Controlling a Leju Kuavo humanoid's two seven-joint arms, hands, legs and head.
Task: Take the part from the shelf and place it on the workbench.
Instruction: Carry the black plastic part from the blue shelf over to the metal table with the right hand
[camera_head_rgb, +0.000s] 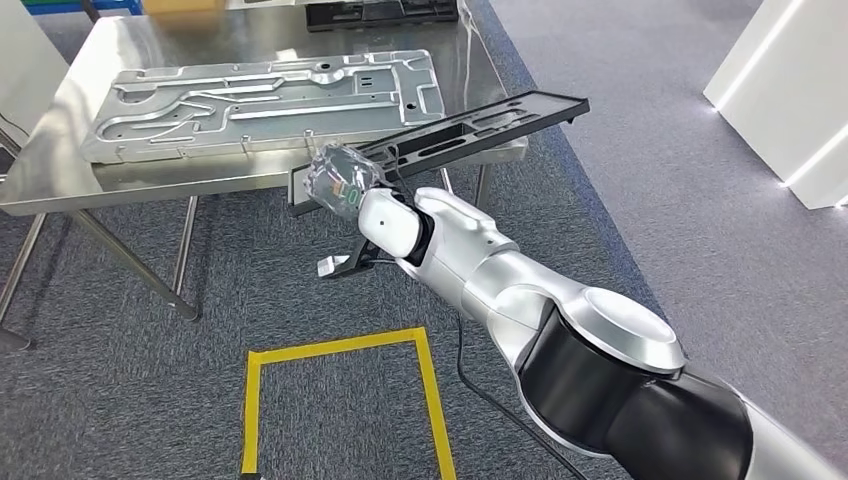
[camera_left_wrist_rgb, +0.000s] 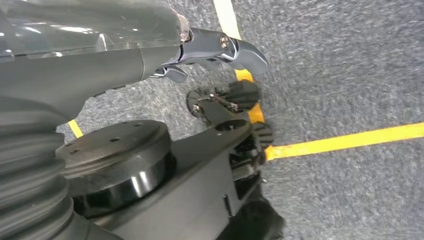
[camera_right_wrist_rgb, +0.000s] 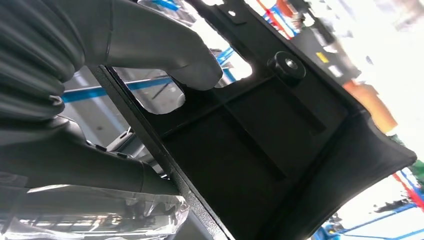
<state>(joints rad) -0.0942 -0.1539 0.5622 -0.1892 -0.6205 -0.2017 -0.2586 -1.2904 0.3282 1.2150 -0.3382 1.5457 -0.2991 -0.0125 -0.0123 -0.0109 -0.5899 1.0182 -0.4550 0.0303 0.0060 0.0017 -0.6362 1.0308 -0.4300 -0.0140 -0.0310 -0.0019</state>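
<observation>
My right hand (camera_head_rgb: 345, 182), wrapped in clear plastic, grips one end of a long black moulded part (camera_head_rgb: 480, 122). The part stretches away to the right, tilted, over the near right corner of the steel workbench (camera_head_rgb: 60, 170). In the right wrist view the grey thumb (camera_right_wrist_rgb: 165, 50) presses on the ribbed black part (camera_right_wrist_rgb: 260, 150), with the fingers under its edge. My left hand (camera_left_wrist_rgb: 150, 55) hangs down over the carpet and holds nothing, its fingers extended.
A large silver stamped metal panel (camera_head_rgb: 270, 100) covers most of the workbench. Another black part (camera_head_rgb: 380, 12) lies at the far end. A yellow tape square (camera_head_rgb: 345, 400) marks the grey carpet. A white block (camera_head_rgb: 790, 90) stands far right.
</observation>
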